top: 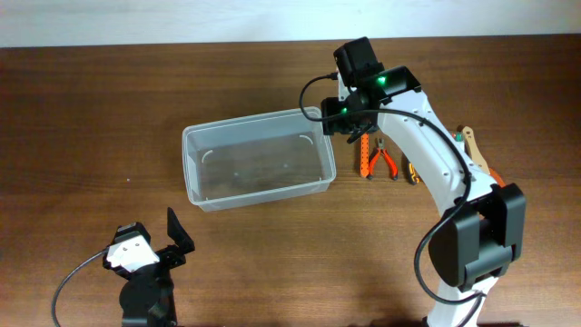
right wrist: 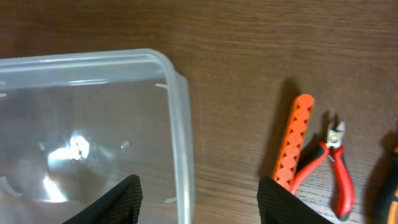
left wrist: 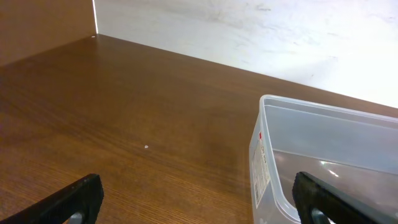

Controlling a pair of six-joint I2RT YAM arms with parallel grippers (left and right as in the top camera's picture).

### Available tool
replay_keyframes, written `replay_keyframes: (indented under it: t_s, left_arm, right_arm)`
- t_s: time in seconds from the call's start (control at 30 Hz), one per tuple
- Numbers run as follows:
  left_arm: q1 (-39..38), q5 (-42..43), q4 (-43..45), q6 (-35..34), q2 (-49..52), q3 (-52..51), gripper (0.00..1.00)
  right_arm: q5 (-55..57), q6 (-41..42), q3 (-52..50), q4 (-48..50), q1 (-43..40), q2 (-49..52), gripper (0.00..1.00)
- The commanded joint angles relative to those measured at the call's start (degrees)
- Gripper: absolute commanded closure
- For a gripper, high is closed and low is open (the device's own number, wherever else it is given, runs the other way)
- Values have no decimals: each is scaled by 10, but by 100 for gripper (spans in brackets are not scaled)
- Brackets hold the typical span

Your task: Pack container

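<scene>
The clear plastic container [top: 256, 159] stands empty in the middle of the table; it also shows in the left wrist view [left wrist: 323, 155] and the right wrist view [right wrist: 93, 124]. My right gripper [top: 349, 123] is open and empty above the container's right rim, one finger over the bin, the other over the table [right wrist: 199, 202]. An orange perforated bar [right wrist: 293, 140] and red-handled pliers [right wrist: 336, 168] lie just right of the container. My left gripper [top: 163, 238] is open and empty at the near left, apart from the bin [left wrist: 199, 199].
More tools lie right of the pliers: a black-and-orange handled tool [top: 410, 173] and a beige wooden-looking piece [top: 472, 150]. A white wall [left wrist: 249, 31] edges the table's far side.
</scene>
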Motion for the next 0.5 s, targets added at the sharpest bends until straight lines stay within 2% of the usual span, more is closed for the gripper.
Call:
replay_keyframes:
  t_s: [0.0, 0.33, 0.47]
  left_arm:
    - [-2, -2, -1, 5, -1, -2, 1]
    - [-2, -2, -1, 5, -1, -2, 1]
    - [-2, -2, -1, 5, -1, -2, 1]
  right_arm:
    - [-30, -20, 0, 0, 2, 24, 49]
    - [-45, -18, 0, -12, 2, 89, 63]
    - [-45, -18, 0, -13, 2, 90, 74]
